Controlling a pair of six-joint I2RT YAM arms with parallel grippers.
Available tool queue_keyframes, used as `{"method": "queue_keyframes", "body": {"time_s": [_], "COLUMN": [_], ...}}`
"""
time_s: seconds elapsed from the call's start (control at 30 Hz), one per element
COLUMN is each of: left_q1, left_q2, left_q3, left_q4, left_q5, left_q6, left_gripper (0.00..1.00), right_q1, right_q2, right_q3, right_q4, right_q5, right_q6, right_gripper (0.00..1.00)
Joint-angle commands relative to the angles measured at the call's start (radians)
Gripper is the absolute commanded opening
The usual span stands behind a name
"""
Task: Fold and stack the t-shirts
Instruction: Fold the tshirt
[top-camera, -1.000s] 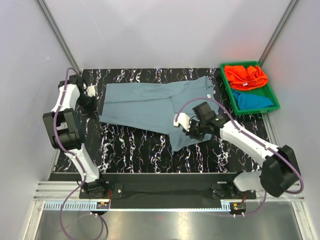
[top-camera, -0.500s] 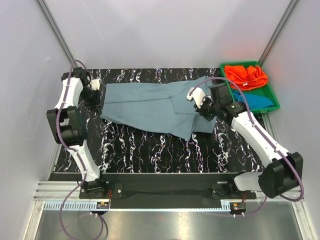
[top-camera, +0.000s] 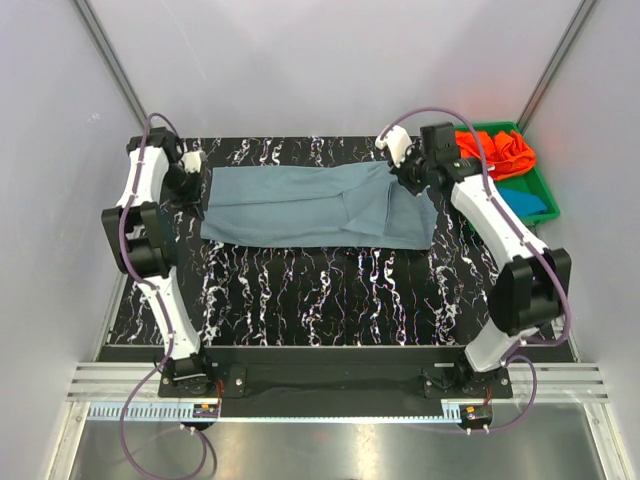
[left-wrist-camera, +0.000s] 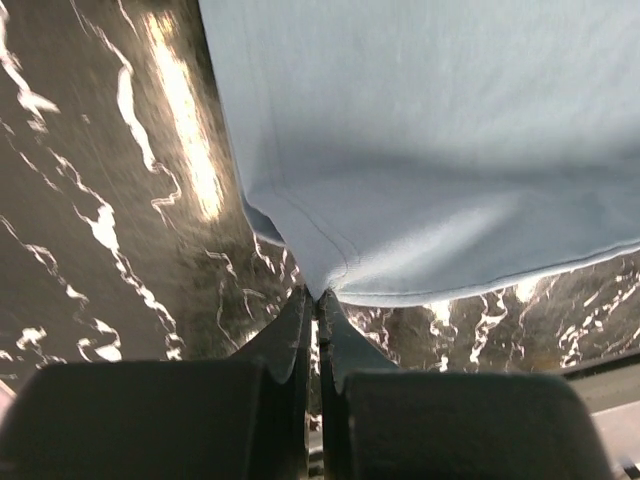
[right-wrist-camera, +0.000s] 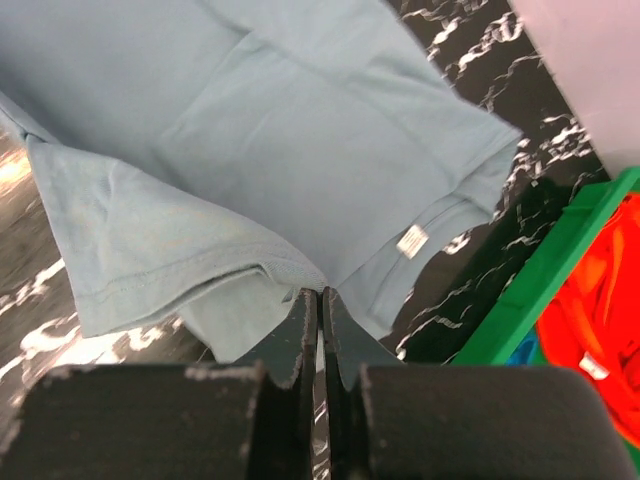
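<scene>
My left pincer (left-wrist-camera: 312, 300) is pressed together on the corner of the grey-blue t-shirt (top-camera: 315, 205). The hemmed edge runs straight into my fingertips, and I have it pinched there at the shirt's left end, near the far left corner of the table (top-camera: 320, 290).

My right pincer (right-wrist-camera: 320, 295) is also closed tight. It nips a doubled edge of the same shirt at its right end, where one layer is folded over another. Just beyond those fingertips I see the neck opening with the small white label (right-wrist-camera: 411, 241) facing up.

From above, the shirt lies as a long band across the far half of the black marbled table. It stretches between my two pincers, with one sleeve folded in on top toward the right. Most of the cloth rests flat, and only the pinched bits rise toward my fingers.

The green tray (right-wrist-camera: 550, 262) sits at the far right of the table, just beside my right wrist. The orange t-shirt (top-camera: 510, 152) lies crumpled in its far part, and the teal-blue t-shirt (top-camera: 525, 205) lies in its near part.
</scene>
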Motion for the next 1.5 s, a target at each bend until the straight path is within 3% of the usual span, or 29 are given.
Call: {"method": "queue_keyframes", "body": {"time_s": [0.0,0.53,0.87,1.3,1.43,1.47], "left_q1": [-0.002,-0.06,-0.089,-0.079,-0.082,-0.082], "left_q2": [0.048,0.257,0.284,0.343,0.361,0.364], "left_q3": [0.09,0.435,0.368,0.432,0.421,0.418], "left_q4": [-0.004,0.045,0.068,0.111,0.113,0.114], "left_q5": [-0.004,-0.092,-0.149,-0.27,-0.273,-0.273], "left_q6": [0.01,0.008,-0.024,-0.056,-0.052,-0.049], "left_gripper": [0.0,0.0,0.0,0.0,0.15,0.33], "right_q1": [-0.024,-0.064,-0.07,-0.095,-0.096,-0.096], "right_q2": [0.076,0.422,0.547,0.662,0.719,0.726], "right_q3": [0.133,0.449,0.485,0.635,0.686,0.689], "right_q4": [0.056,0.068,0.12,0.111,0.085,0.086], "right_q5": [0.019,0.032,0.072,0.087,0.099,0.111], "right_q6": [0.006,0.029,0.049,0.067,0.073,0.079], "right_gripper": [0.0,0.0,0.0,0.0,0.0,0.03]}}
